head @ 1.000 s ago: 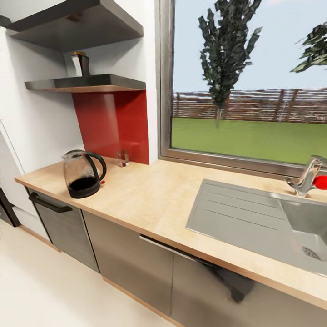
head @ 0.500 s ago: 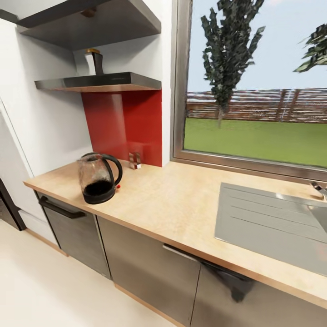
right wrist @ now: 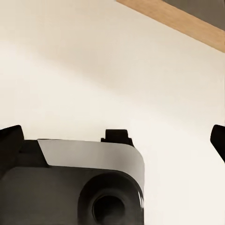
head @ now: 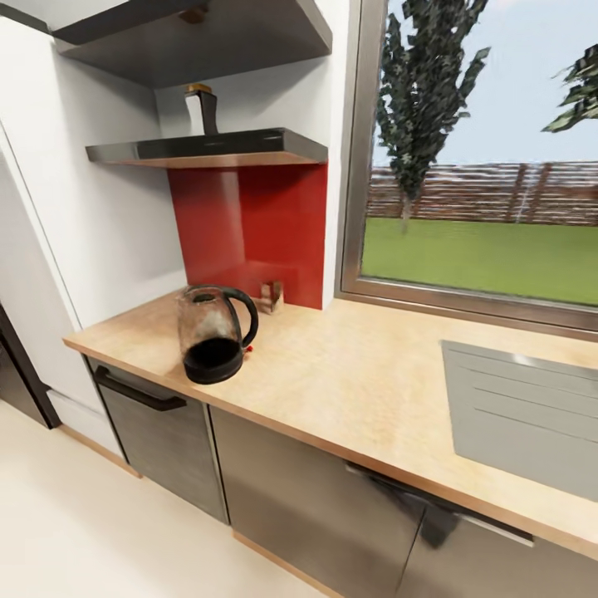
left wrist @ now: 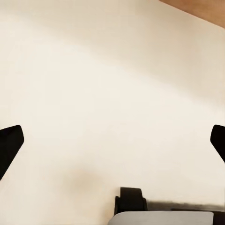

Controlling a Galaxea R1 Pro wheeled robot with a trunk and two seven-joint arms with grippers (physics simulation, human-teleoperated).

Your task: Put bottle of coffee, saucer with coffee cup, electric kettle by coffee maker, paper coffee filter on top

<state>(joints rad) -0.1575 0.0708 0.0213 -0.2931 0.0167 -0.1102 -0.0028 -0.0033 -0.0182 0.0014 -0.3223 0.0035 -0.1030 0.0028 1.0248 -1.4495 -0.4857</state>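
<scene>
A glass electric kettle [head: 214, 334] with a black base and handle stands on the wooden countertop [head: 349, 374], near its left end. The dark bottle of coffee [head: 202, 110] with a gold cap stands on the lower wall shelf [head: 208, 148], above and behind the kettle. In the left wrist view my left gripper [left wrist: 112, 145] is open, its black fingertips [left wrist: 9, 145] far apart over pale floor. My right gripper [right wrist: 112, 145] is also open, with nothing between its fingers, above the robot's grey base [right wrist: 70, 183].
A small shiny object [head: 270, 296] sits against the red backsplash [head: 249, 224]. The sink's grey drainboard [head: 523, 407] lies at the right. A window [head: 482, 149] is behind the counter. Grey cabinet fronts with a black handle [head: 137, 392] run below the counter.
The head camera has swung to the left, so kettle, shelf and window sit further right in the picture. The tap has left the picture. Nothing on the counter has moved.
</scene>
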